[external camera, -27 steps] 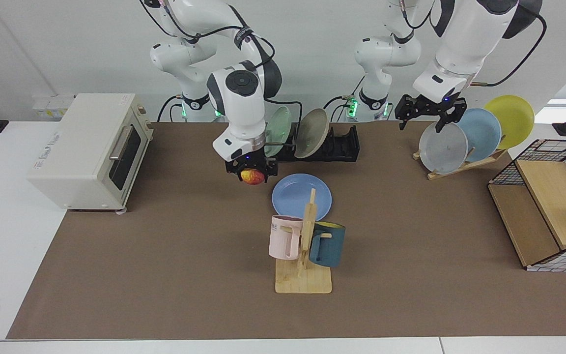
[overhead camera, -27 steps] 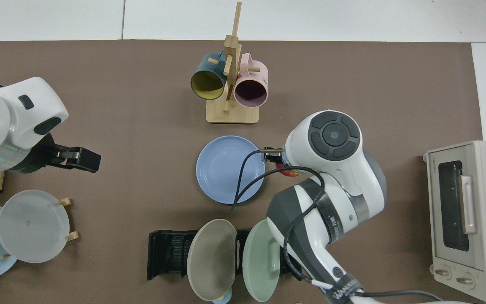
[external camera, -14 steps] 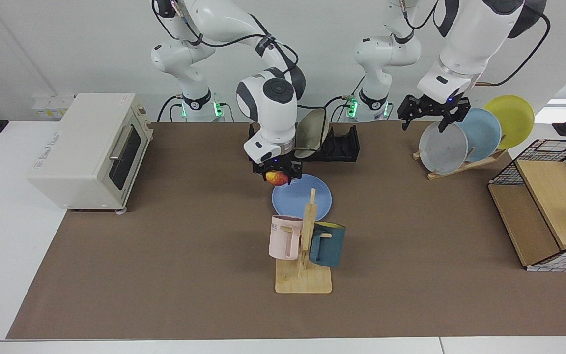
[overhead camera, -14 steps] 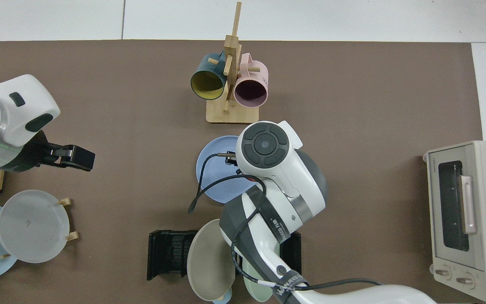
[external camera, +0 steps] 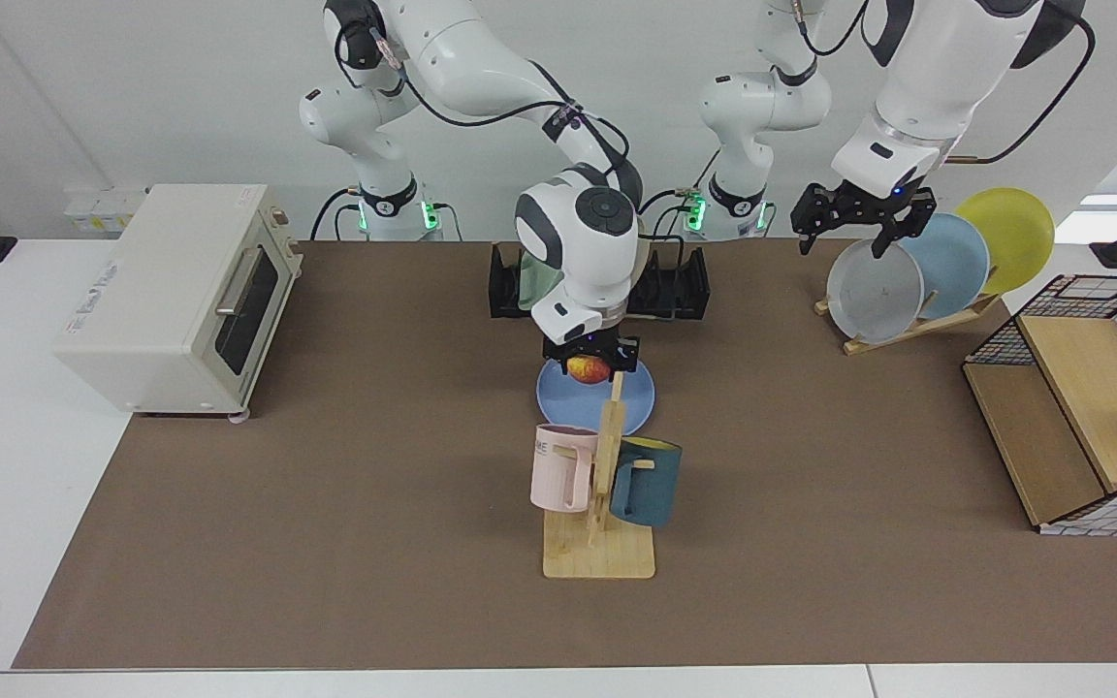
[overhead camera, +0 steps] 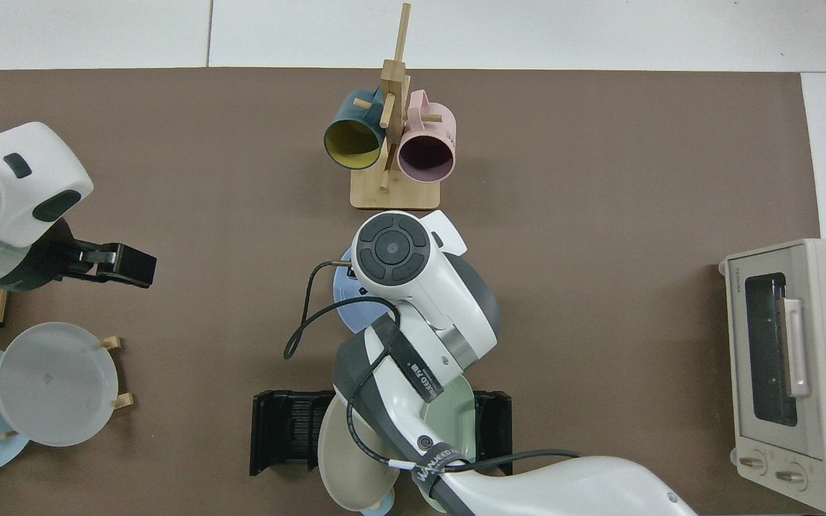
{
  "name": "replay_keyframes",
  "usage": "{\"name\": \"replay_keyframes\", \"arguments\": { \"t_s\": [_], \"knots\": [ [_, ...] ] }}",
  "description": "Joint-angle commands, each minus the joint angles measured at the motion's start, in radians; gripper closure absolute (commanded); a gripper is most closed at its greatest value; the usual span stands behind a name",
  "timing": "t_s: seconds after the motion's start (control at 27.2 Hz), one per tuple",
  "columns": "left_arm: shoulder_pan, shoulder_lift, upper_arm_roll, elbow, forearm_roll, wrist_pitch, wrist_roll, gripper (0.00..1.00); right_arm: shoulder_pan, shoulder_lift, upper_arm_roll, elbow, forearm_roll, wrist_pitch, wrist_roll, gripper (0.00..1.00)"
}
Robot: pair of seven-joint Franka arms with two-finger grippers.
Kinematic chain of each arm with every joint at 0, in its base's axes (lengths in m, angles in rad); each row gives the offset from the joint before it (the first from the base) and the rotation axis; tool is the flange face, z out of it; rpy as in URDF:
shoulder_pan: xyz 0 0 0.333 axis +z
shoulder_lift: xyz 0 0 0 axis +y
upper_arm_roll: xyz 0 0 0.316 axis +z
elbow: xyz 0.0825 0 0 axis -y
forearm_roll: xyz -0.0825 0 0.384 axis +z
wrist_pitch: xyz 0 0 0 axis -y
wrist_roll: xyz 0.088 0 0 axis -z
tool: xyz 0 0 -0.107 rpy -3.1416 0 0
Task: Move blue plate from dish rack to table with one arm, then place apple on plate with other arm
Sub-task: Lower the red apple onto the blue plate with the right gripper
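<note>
Facing view, right fingers [external camera: 590, 361] gripping apple [external camera: 588, 368] over blue plate [external camera: 636, 397] (otherwise bare), left fingers [external camera: 853, 231] spread.

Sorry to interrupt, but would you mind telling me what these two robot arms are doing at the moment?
The right gripper holds the small red and yellow apple just above the round periwinkle-blue plate, which lies flat on the brown mat of the table in front of the low black dish rack. The apple is not yet released. The left gripper waits, open, above the grey plate in the pale wooden plate stand.
</note>
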Motion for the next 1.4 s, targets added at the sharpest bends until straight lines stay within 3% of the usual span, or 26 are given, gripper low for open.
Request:
{"name": "replay_keyframes", "arguments": {
  "t_s": [0.0, 0.59, 0.7, 0.74, 0.77, 0.81, 0.88, 0.92, 1.14, 1.36],
  "knots": [
    [0.008, -0.003, -0.005, 0.014, 0.007, -0.021, -0.009, 0.00, 0.013, 0.020, -0.005, -0.055, 0.041, 0.119, 0.035, 1.00],
    [0.008, -0.004, -0.005, 0.014, 0.007, -0.021, -0.009, 0.00, 0.011, 0.011, -0.005, -0.135, 0.069, 0.129, 0.037, 1.00],
    [0.008, -0.004, -0.005, 0.014, 0.007, -0.019, -0.009, 0.00, 0.009, 0.011, -0.003, -0.135, 0.092, 0.135, 0.044, 0.93],
    [0.008, -0.004, -0.005, 0.014, 0.007, -0.019, -0.009, 0.00, 0.009, 0.011, -0.003, -0.135, 0.111, 0.139, 0.044, 0.89],
    [0.008, -0.004, -0.005, 0.014, 0.007, -0.019, -0.009, 0.00, 0.009, 0.012, -0.003, -0.135, 0.137, 0.141, 0.044, 0.75],
    [0.008, -0.004, -0.005, 0.014, 0.007, -0.019, -0.009, 0.00, 0.009, 0.013, -0.003, -0.135, 0.153, 0.142, 0.043, 0.57],
    [0.008, -0.004, -0.005, 0.014, 0.007, -0.019, -0.009, 0.00, 0.009, 0.013, -0.003, -0.135, 0.162, 0.144, 0.044, 0.11],
    [0.008, -0.004, -0.005, 0.014, 0.007, -0.019, -0.009, 0.00, 0.011, 0.013, -0.005, -0.133, 0.162, 0.142, 0.043, 0.00],
    [0.008, -0.006, -0.005, 0.014, 0.007, -0.019, -0.009, 0.00, 0.011, 0.000, -0.006, -0.130, 0.158, 0.129, 0.035, 0.00],
    [0.008, -0.009, -0.005, 0.014, 0.007, -0.021, -0.009, 0.00, 0.005, -0.072, -0.012, -0.119, 0.162, 0.086, 0.040, 0.00]
  ]
}}
